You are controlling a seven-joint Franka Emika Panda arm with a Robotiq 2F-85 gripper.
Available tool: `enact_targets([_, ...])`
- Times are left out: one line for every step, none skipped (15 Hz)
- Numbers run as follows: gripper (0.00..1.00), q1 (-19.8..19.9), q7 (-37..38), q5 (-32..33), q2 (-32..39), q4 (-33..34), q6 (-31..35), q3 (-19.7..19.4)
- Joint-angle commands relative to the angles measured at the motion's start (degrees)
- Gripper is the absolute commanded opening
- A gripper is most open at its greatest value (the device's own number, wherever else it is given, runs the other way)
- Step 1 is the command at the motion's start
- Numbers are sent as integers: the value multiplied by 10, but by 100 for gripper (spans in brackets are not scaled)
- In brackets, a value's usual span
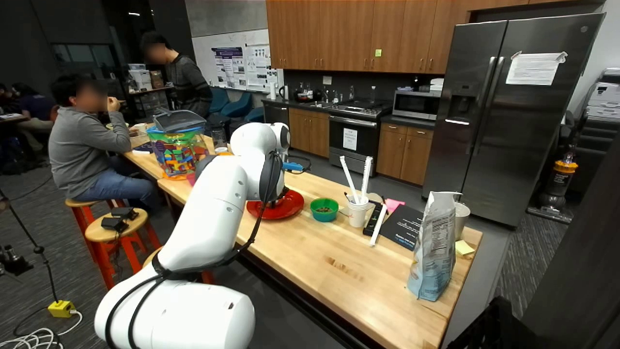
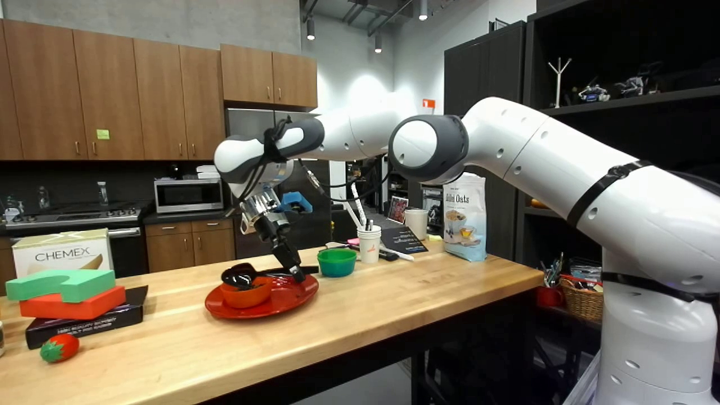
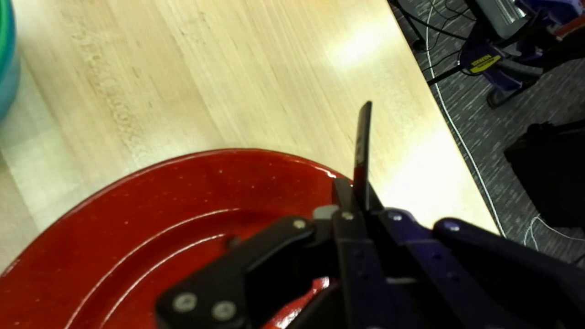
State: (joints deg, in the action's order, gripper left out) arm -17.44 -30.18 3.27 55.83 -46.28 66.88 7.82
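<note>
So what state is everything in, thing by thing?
Black utensil: gripped
Gripper: closed on it
Red plate: face up
Orange bowl: upright, on the plate
Green bowl: upright, holding small bits
Paper cup: upright, holding white sticks
Oats bag: standing
Microwave: shut
Oven: shut
Fridge: doors shut

White glare on the tabletop (image 3: 274, 91) and blurry jaws in the wrist view

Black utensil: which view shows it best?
An exterior view: the black utensil shows from head, at the orange bowl, to beyond the gripper. The wrist view gives only the handle end. Behind the arm in an exterior view, it's indiscernible.
</note>
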Motion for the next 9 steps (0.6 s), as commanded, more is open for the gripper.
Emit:
enact_targets([1, -5, -6, 11, 8, 26, -25, -5])
enact_targets([1, -6, -5, 11, 9, 28, -29, -5])
enact_targets([1, -7, -5, 12, 10, 29, -32, -5])
enact_targets([1, -9, -4, 13, 11, 31, -35, -6])
enact_targets([1, -12, -1, 15, 11, 31, -38, -8])
enact_targets([1, -15, 8, 18, 9, 31, -42, -11])
enact_targets([1, -16, 15, 22, 6, 29, -44, -14])
enact_targets([1, -18, 23, 29, 2, 28, -48, -18])
enact_targets([1, -20, 31, 35, 1, 29, -51, -23])
